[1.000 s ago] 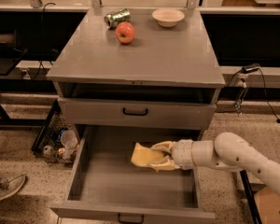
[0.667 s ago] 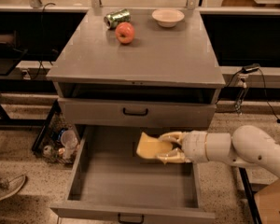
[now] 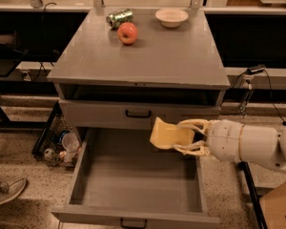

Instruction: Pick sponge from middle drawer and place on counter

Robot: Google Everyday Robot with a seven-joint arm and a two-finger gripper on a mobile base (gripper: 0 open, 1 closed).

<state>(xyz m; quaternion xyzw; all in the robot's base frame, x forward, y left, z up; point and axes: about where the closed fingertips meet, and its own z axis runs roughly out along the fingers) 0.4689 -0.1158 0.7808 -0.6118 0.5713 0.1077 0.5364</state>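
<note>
Yellow sponge (image 3: 167, 133) pinched in claw (image 3: 183, 136) above middle drawer (image 3: 138, 185).

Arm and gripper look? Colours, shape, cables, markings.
Gripper, over the middle drawer: two slim cream curved fingers. Arm: smooth white rounded shell, seam lines near the wrist. No cables or markings visible on it.

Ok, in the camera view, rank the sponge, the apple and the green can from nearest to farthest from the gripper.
1. Sponge, held in the gripper above the open drawer.
2. Apple, on the counter, back left.
3. Green can, just behind the apple, farthest back.
</note>
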